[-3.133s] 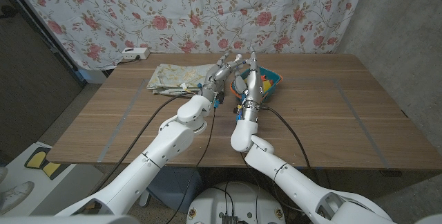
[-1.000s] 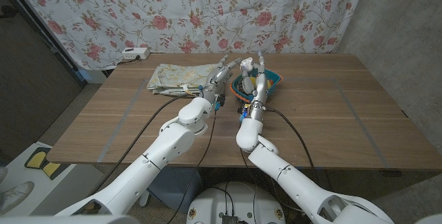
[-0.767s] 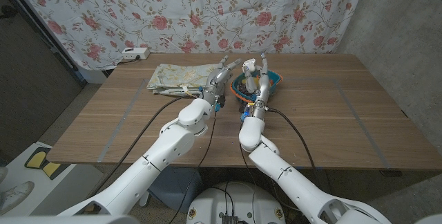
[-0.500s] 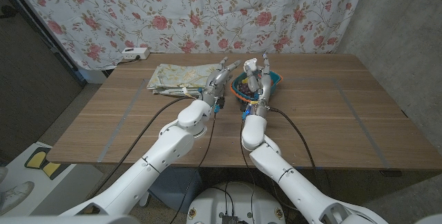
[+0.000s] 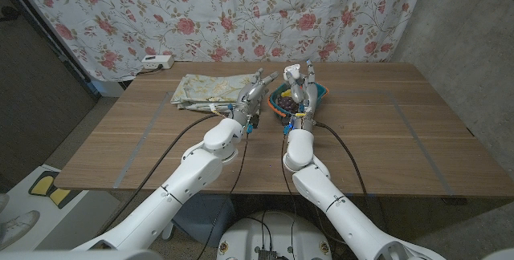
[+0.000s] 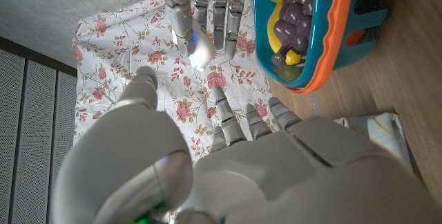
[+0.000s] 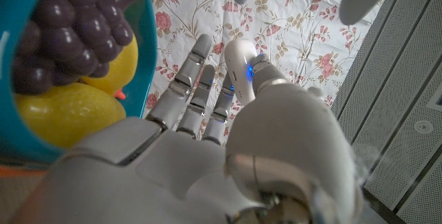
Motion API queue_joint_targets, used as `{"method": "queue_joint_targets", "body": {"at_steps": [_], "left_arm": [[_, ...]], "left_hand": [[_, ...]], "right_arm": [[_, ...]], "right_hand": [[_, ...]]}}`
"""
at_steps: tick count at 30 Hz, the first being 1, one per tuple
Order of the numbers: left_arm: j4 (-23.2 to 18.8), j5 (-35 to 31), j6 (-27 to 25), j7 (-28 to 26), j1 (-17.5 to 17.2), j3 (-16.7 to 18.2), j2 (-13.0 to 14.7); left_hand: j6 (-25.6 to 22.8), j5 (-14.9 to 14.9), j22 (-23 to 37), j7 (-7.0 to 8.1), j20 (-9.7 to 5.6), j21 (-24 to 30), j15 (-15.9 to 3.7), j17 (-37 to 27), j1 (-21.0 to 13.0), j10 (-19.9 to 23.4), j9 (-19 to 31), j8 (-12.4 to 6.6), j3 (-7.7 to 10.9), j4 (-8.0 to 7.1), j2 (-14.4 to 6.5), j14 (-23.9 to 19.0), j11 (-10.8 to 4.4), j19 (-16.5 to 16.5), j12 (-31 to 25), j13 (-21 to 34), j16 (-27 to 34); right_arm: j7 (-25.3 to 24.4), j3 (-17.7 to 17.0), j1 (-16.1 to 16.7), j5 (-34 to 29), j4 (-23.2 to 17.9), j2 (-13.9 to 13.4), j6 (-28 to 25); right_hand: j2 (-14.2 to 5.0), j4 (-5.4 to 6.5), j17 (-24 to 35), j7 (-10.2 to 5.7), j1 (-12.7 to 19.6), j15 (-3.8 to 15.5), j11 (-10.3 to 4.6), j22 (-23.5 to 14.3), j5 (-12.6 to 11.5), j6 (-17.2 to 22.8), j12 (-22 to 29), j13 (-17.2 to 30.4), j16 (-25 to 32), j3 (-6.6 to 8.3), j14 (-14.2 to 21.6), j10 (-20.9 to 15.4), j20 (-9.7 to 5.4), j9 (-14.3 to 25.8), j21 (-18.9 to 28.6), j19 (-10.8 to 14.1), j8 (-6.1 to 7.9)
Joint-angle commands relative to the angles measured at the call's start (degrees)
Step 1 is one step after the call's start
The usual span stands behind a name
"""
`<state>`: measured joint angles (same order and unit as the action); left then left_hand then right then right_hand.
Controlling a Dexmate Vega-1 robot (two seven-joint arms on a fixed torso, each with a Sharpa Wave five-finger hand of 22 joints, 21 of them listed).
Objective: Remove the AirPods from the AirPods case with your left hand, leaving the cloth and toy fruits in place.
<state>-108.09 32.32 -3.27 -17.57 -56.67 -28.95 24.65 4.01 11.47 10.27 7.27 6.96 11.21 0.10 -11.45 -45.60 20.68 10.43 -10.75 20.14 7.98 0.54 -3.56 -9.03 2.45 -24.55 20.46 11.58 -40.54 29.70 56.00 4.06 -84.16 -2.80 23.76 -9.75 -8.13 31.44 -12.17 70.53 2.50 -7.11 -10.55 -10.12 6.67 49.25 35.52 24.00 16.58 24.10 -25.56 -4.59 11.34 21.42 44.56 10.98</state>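
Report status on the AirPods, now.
Left hand open, fingers near the case. Right hand holds case raised, near basket. No AirPods in left hand. Nothing between the hands.

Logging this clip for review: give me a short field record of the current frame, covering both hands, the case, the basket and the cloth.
left hand: raised beside the basket, fingers spread, holds nothing
right hand: raised over the basket, pinching the AirPods case
AirPods case: white, blue light showing; lid state unclear
basket: teal with orange rim, holds toy grapes and yellow toy fruit
cloth: floral, folded on the table left of the basket
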Motion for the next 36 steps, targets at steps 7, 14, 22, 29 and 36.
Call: {"method": "queue_joint_targets", "body": {"at_steps": [7,14,22,29,36], "left_arm": [[-0.7,1.8,0.4,0.9,-1.7,0.7,1.3],[-0.8,2.1,0.8,0.4,-2.5,0.9,1.5],[-1.0,3.0,0.9,0.7,-3.3,0.9,1.8],[-1.1,2.9,1.7,0.0,-3.9,1.1,1.8],[-0.9,2.8,2.5,-0.2,-4.1,1.2,1.5]], "left_hand": [[0.4,-0.1,0.1,0.18,0.33,0.1,-0.10,0.1,0.3,0.9,-0.1,-0.30,-0.18,0.23,-0.3,0.0,-0.12,-0.3,0.2,0.1,0.5],[0.6,0.0,0.1,0.31,0.37,0.1,-0.08,0.1,0.3,1.2,-0.1,-0.27,-0.15,0.31,-0.4,0.0,-0.36,-0.3,0.3,0.1,0.5],[0.6,0.0,0.1,0.27,0.42,0.2,-0.11,0.2,0.3,1.5,-0.1,-0.28,-0.15,0.34,-0.5,-0.1,-0.37,-0.3,0.4,0.1,0.6],[0.6,0.0,0.1,0.16,0.35,0.2,-0.08,0.2,0.5,1.8,-0.1,-0.29,-0.19,0.28,-0.6,-0.2,-0.34,-0.2,0.5,0.1,0.7],[0.8,0.0,0.1,0.21,0.32,0.2,-0.10,0.2,0.6,2.0,-0.1,-0.25,-0.24,0.22,-0.6,-0.3,-0.39,-0.1,0.6,0.1,0.8]], "right_arm": [[7.3,-1.7,2.1,7.6,-5.3,0.5,-2.8],[9.8,-2.3,2.9,10.7,-6.1,1.0,-3.8],[12.1,-2.9,3.2,12.8,-5.4,1.8,-3.5],[13.7,-3.3,3.9,13.7,-5.2,2.0,-3.4],[14.5,-3.4,4.2,13.0,-5.6,1.3,-3.3]], "right_hand": [[0.15,-0.25,1.6,0.14,2.1,11.01,-5.02,-0.7,-0.2,0.3,0.2,0.6,1.9,-0.17,9.5,-5.9,-5.36,0.2,4.2,5.5,0.12],[0.14,0.03,3.7,0.21,2.7,11.01,-5.06,-1.0,-0.2,0.2,-0.3,1.4,2.2,-0.67,14.7,-5.6,-6.74,0.2,6.9,5.5,0.21],[0.78,-0.51,4.0,1.21,4.0,11.12,-4.96,-1.0,-0.3,1.4,-2.0,0.7,0.0,-1.56,19.4,-6.2,-6.97,0.3,11.3,5.3,0.51],[1.17,-0.88,4.0,2.20,4.9,11.12,-4.61,-1.1,-0.3,2.5,-2.1,-0.4,-0.3,-1.78,20.2,-7.7,-7.35,0.3,12.3,5.3,0.78],[1.28,-1.08,4.1,2.34,5.5,11.12,-4.25,-1.1,-0.4,2.7,-2.2,-1.0,-0.4,-1.82,20.6,-8.3,-7.59,0.3,12.9,5.5,0.73]]}}
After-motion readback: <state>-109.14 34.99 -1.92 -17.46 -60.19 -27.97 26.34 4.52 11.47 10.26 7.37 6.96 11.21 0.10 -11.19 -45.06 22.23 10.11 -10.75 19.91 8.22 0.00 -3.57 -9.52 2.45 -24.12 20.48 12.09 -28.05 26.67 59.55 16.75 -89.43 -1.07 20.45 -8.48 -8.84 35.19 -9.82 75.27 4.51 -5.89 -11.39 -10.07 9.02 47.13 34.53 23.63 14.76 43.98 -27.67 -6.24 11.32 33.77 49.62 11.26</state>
